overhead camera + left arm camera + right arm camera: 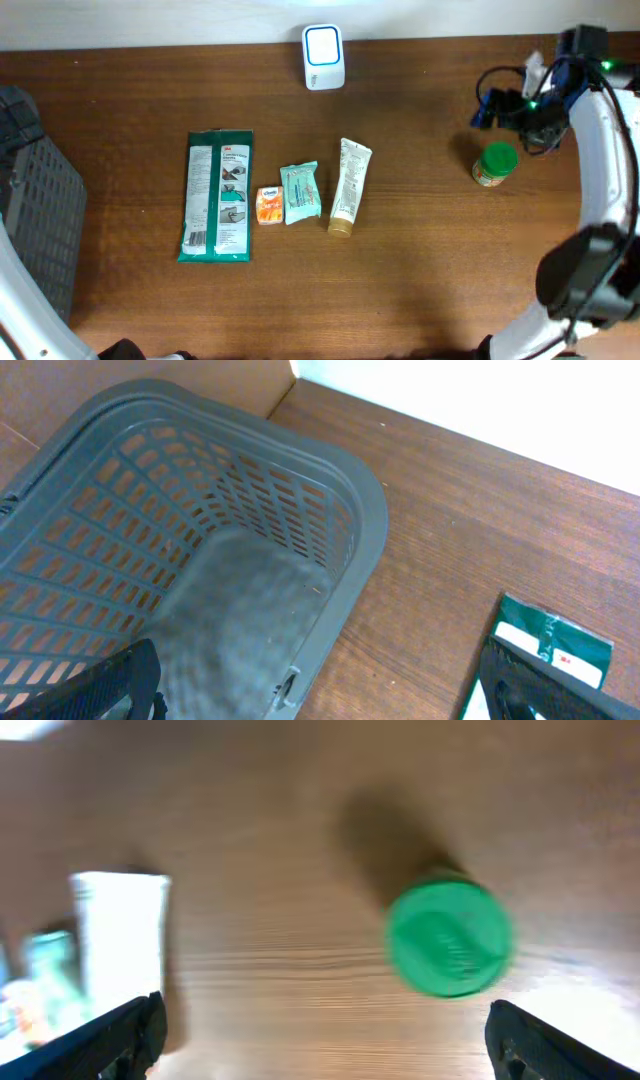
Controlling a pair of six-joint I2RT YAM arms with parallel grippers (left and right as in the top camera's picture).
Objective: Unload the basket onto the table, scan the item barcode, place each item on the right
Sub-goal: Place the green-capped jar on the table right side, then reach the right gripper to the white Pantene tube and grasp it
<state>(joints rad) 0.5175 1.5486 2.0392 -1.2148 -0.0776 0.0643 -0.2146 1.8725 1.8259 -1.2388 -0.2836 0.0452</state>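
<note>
1. While the right gripper (325,1045) hangs over the right end of the table (430,270), its fingers (115,1038) stand wide apart with nothing between them.
2. Green-lidded jar (495,164): upright on the wood, just ahead of those open fingertips and clear of both. The wrist view is blurred, but it shows the lid nearer the finger on the picture's right.
3. White barcode scanner (323,57): stands at the back edge of the table with its face lit, well away from the right gripper, off to the hand's left. Jar and scanner are well apart.
4. Cream tube (350,187): lies flat, also off to the hand's left, past the finger opposite the jar in the wrist view.
5. Beside the tube, going further from the hand, lie a teal packet (300,192), a small orange packet (269,205) and a long green wipes pack (218,196), all flat in a row.
6. Left gripper (320,698): jaws spread wide and holding nothing, with the fingertips (110,685) at the lower corners of its own view.
7. Grey slatted basket (372,530): directly under the left hand and ahead of it. A corner of the wipes pack shows by the other fingertip.
</note>
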